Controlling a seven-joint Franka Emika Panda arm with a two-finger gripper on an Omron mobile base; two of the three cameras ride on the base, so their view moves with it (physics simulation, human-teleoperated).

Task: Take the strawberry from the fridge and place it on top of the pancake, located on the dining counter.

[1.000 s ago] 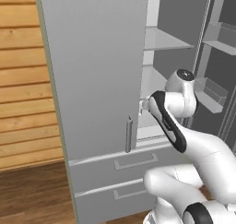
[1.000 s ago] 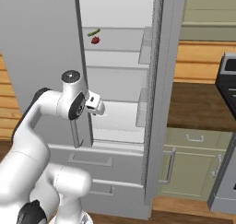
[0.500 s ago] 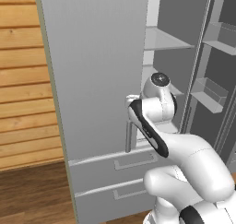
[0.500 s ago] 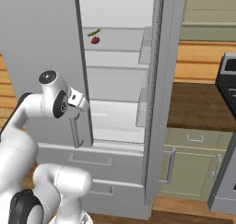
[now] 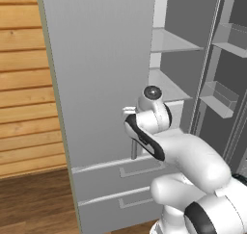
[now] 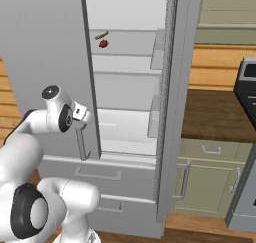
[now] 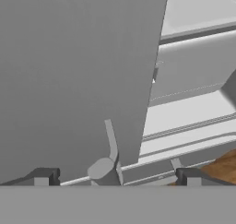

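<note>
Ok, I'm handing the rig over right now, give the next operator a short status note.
Tool: open, fingers either side of the left door's bar handle, not closed on it.
Fridge: left door shut, right door open wide, both drawers shut.
Strawberry: on an upper shelf inside, beside a small yellow-green item, untouched.
Pancake and dining counter: not in sight from here.
Done: fridge opened enough to see the fruit.
Left: probably clear the left door, reach in, grasp the strawberry, drive to the dining counter, set it on the pancake.

Colours at the fridge
Fridge [image 6: 45, 47] light grey, interior white; strawberry [image 6: 103, 43] red; wall planks [image 5: 24, 74] tan.
</note>
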